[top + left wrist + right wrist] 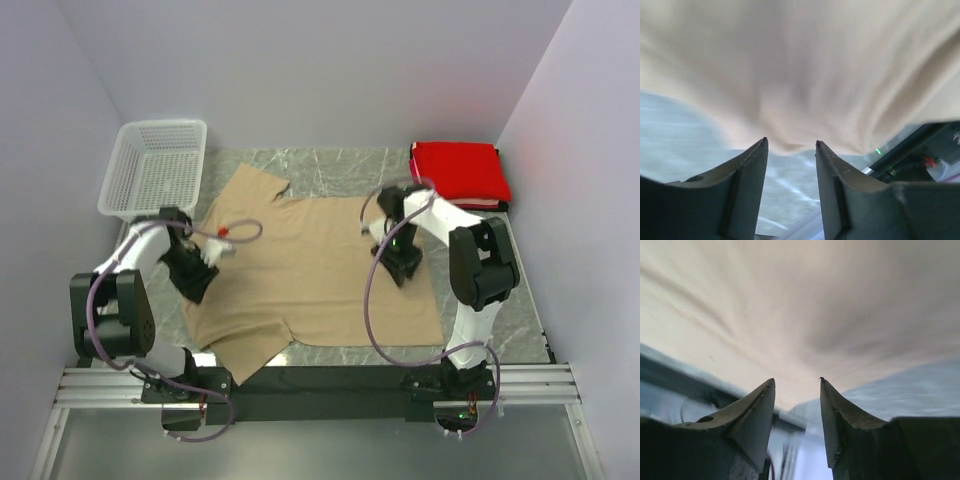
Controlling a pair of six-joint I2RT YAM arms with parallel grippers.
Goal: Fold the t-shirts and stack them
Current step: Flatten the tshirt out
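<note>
The left gripper (790, 141) and right gripper (797, 379) both gape empty, the tan t-shirt (310, 270) just beyond their tips.

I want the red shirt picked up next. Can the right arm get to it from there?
Probably yes. The folded red shirt lies at the far right corner, close beyond the right gripper, with nothing standing between them. Its jaws are open over the tan shirt.

basket (155, 168) obstructs left, red shirt (460, 170) right
</note>
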